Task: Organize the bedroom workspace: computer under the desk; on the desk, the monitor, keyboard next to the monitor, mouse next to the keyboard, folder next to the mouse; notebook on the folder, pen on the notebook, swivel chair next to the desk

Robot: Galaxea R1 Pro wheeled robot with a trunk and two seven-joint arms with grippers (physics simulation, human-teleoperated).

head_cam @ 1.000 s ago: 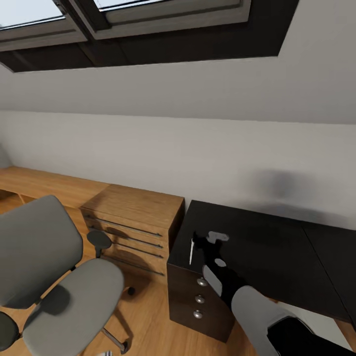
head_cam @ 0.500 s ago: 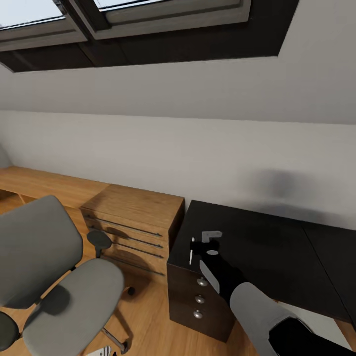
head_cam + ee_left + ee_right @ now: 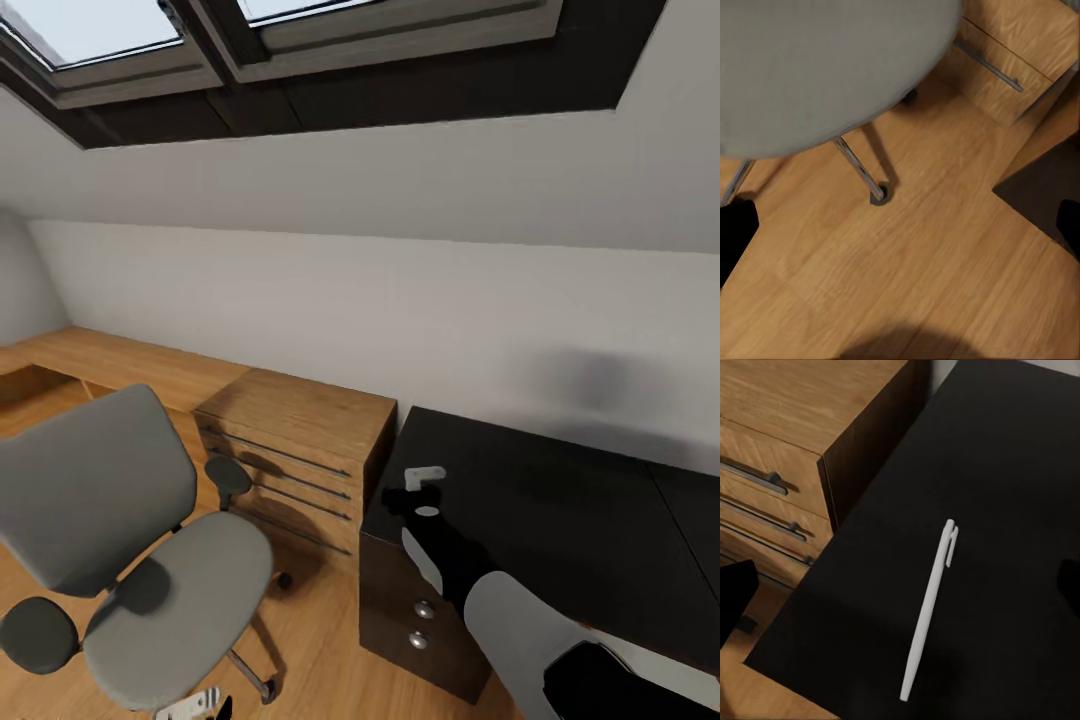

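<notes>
A low wooden drawer cabinet (long dark handles) stands under a black-framed skylight, against the pale wall.

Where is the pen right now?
In the right wrist view, the pen lies flat on the black desk top near its corner, beside the wooden drawer unit, apart from the right end effector.

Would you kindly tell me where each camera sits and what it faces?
Head view: high, looking down over the right arm at the black-topped desk and grey swivel chair.
Left wrist view: above the wood floor, chair seat; dark fingertips at edges.
Right wrist view: above the desk, thin white pen.
Shared: wooden drawer unit.
</notes>
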